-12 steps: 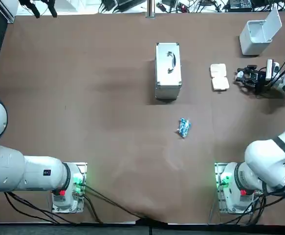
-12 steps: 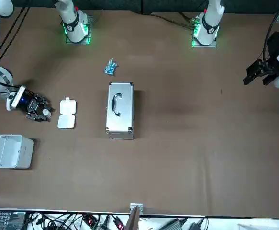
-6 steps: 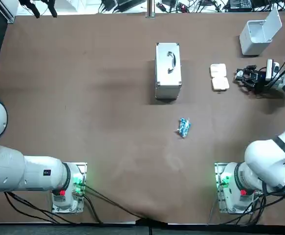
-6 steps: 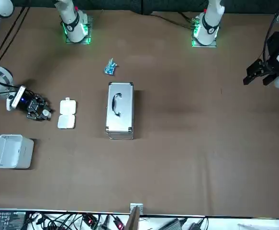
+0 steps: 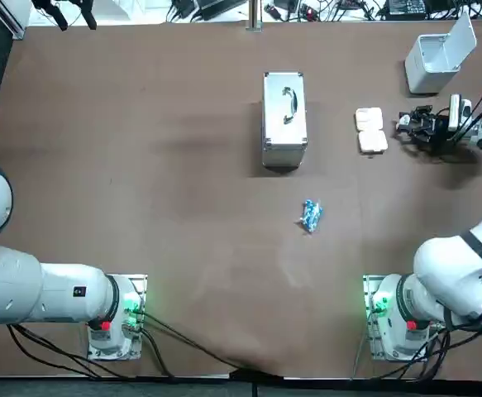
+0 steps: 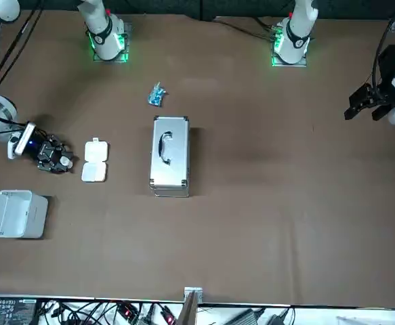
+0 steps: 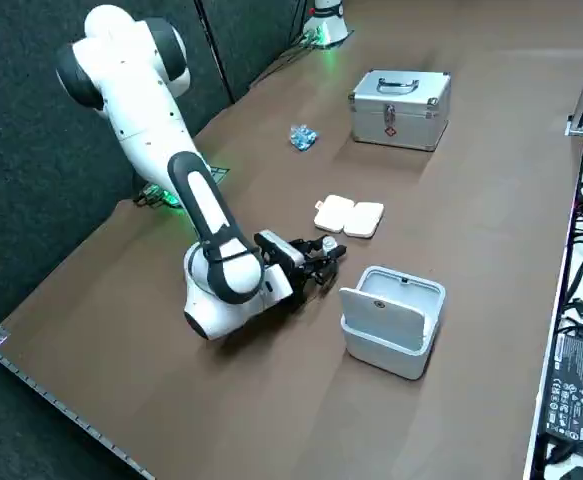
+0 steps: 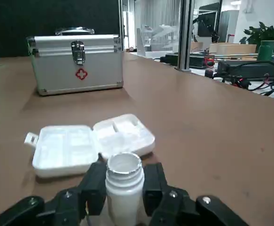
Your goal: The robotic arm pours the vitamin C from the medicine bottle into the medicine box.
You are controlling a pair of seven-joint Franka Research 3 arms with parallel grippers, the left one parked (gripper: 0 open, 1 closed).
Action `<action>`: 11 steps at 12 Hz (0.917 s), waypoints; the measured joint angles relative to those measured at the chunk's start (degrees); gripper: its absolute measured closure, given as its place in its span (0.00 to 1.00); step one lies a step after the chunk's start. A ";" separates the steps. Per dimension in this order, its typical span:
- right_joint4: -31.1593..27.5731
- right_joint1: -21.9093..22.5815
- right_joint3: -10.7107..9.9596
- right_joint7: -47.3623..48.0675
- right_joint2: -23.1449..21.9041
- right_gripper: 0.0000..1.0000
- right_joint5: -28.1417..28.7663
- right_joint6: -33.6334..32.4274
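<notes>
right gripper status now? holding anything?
Right gripper: shut on the uncapped white medicine bottle, low over the table beside the open medicine box.

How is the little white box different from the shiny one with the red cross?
The medicine box lies open and flat; the first-aid case stands closed and latched. The medicine box is white plastic; the case is silver metal and taller. The medicine box sits before the right end effector gripping the medicine bottle; the case is farther off. Both rest on the table.
</notes>
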 joint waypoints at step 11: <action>-3.91 4.89 -0.09 9.13 -13.58 0.57 -5.78 11.86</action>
